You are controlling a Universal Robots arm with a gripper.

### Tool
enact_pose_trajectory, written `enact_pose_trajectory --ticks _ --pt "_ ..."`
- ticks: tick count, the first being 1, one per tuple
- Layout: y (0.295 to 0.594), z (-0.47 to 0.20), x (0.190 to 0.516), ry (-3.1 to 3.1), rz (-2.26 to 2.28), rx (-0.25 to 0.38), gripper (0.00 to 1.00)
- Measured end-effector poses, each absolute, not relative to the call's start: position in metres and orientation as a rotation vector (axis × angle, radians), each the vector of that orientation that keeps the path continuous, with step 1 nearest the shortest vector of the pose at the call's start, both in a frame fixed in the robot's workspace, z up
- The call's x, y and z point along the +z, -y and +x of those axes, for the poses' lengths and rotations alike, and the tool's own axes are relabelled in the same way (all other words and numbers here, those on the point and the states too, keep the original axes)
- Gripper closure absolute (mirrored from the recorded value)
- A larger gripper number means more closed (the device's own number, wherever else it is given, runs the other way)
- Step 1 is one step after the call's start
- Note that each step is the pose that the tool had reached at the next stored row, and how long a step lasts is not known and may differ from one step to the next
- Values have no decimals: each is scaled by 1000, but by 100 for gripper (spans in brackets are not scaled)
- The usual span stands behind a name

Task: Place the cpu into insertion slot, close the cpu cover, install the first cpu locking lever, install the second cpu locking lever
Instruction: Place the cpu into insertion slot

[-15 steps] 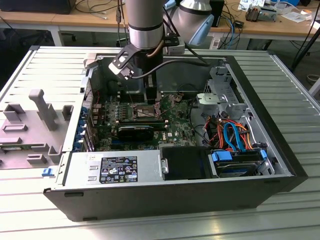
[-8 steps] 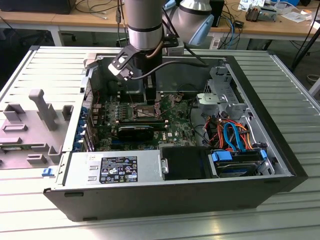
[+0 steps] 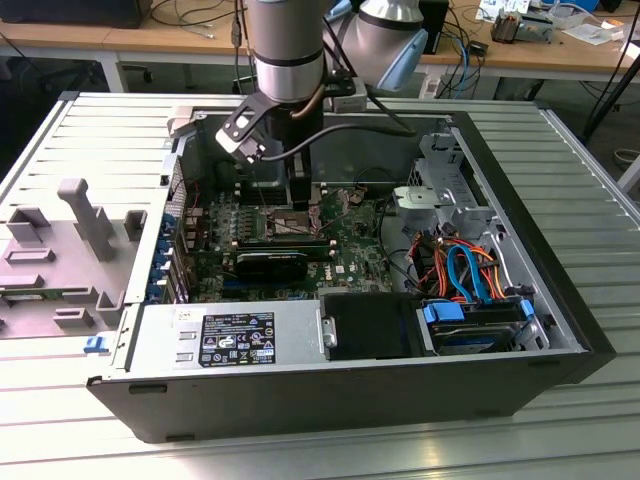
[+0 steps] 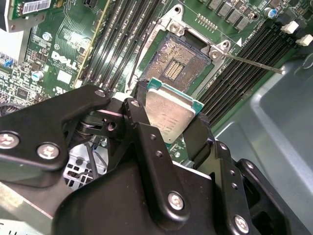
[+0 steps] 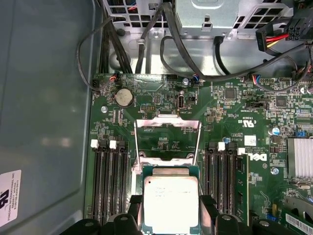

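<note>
The cpu (image 4: 168,115) is pinched between the jaws and held close over the insertion slot (image 4: 176,61), with the cpu cover (image 5: 166,123) standing open.

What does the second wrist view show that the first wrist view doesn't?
Second wrist view: the open insertion slot, its dark middle bare, just beyond the cpu. First wrist view: a round coin battery and black cables near the green board's edge. Both wrist views: the hand gripping the cpu by its edges above the board, with long memory slots on either side.
</note>
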State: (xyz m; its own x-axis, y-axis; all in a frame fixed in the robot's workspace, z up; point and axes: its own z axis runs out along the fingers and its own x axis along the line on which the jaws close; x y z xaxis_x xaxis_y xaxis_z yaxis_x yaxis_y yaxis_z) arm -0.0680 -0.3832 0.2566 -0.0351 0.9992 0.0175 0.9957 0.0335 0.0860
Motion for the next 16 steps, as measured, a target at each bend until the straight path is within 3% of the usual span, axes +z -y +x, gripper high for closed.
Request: enact_pose_trajectory --ticks 16 --pt "383 -71 252 -2224 2149 115 45"
